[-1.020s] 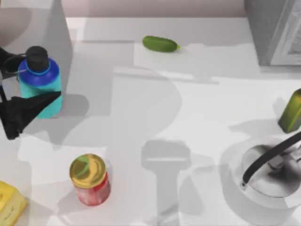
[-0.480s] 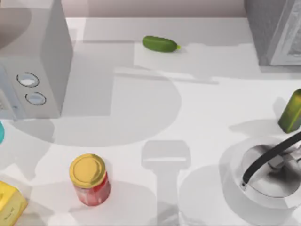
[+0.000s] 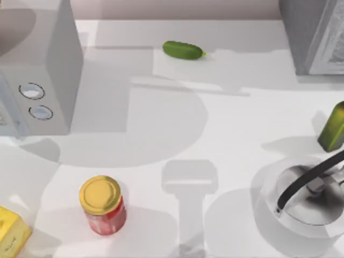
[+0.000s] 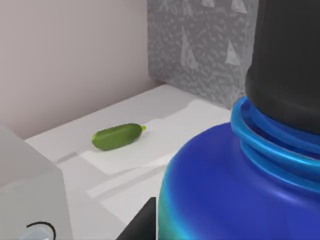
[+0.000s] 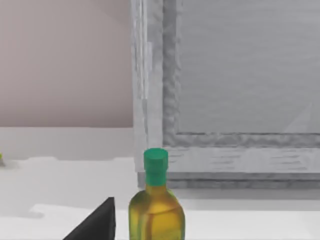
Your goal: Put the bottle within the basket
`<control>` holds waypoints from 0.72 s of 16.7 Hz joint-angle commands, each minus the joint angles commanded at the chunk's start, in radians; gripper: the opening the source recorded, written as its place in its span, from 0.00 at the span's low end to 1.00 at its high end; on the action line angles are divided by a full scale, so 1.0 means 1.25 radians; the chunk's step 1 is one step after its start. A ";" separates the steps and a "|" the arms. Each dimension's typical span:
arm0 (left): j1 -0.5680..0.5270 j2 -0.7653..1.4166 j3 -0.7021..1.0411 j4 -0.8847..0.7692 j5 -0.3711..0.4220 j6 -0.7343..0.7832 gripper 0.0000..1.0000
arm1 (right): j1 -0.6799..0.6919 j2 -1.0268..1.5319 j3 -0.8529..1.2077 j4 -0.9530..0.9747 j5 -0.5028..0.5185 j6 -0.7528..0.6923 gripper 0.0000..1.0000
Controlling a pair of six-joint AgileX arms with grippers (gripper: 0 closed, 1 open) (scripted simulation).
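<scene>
The bottle [image 4: 235,185] looms close in the left wrist view, showing its dark blue shoulder, blue tether ring and black cap. It is held up above the table by my left gripper, and one dark finger [image 4: 143,226] shows beside its turquoise body. A grey round kettle with a black handle [image 3: 306,181] stands at the table's front right. A single dark finger [image 5: 96,223] of my right gripper shows in the right wrist view, facing the olive-green bottle.
A grey box with two round dials [image 3: 40,70] stands at the left, and a grey cabinet [image 3: 314,35] at the back right. A cucumber [image 3: 184,50] lies at the back. A red jar [image 3: 103,205], a yellow box [image 3: 11,232] and an olive-green bottle [image 3: 333,126] also stand on the table.
A second ago my left gripper held the bottle in front of the grey box at the top view's left. Both have since gone past that view's left edge.
</scene>
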 joint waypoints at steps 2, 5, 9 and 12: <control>-0.003 0.003 0.001 0.002 -0.001 0.000 0.00 | 0.000 0.000 0.000 0.000 0.000 0.000 1.00; -0.004 0.046 0.052 -0.014 0.007 -0.004 0.00 | 0.000 0.000 0.000 0.000 0.000 0.000 1.00; 0.000 0.185 0.237 -0.067 0.023 -0.025 0.00 | 0.000 0.000 0.000 0.000 0.000 0.000 1.00; 0.003 0.328 0.461 -0.118 0.032 -0.050 0.00 | 0.000 0.000 0.000 0.000 0.000 0.000 1.00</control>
